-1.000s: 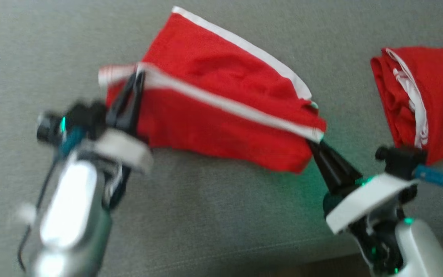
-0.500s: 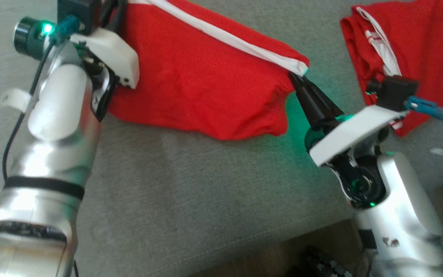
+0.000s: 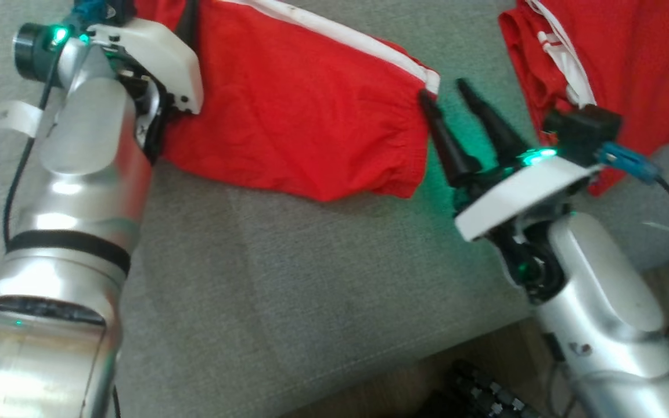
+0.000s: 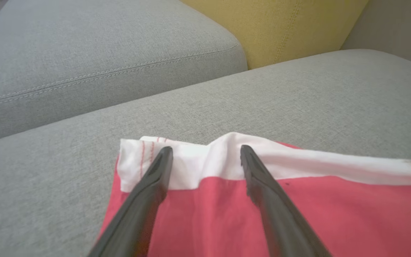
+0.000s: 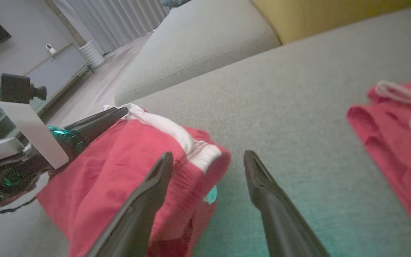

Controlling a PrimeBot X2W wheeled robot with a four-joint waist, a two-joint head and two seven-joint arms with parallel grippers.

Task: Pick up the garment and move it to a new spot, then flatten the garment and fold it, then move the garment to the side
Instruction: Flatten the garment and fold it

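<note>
- Right gripper [image 3: 443, 90]: fingers spread wide, holding nothing. One tip touches the gathered corner of the garment [image 3: 299, 116]; the other stands over bare cushion.
- Left gripper [image 4: 206, 150]: fingers likewise wide apart and empty, lying over the white band [image 4: 298, 164] at the opposite corner.
- Garment: red, lying spread across the seat between the two grippers, its near edge puckered.
- Risk: a fingertip may catch the cloth as an arm draws back, dragging a corner and rumpling it. The puckers would probably skew any fold.
- Risk: the second red garment [image 3: 630, 69], just beside the right arm, may be brushed or taken by mistake.
- Surface: grey woven seat cushion [image 3: 288, 278], soft and likely to grip cloth.
- Beyond: grey back cushion [image 4: 84, 53] and yellow cushion [image 4: 280, 25]; farther off, pale floor [image 5: 98, 85], cabinet [image 5: 59, 64] and curtains [image 5: 120, 14].
</note>
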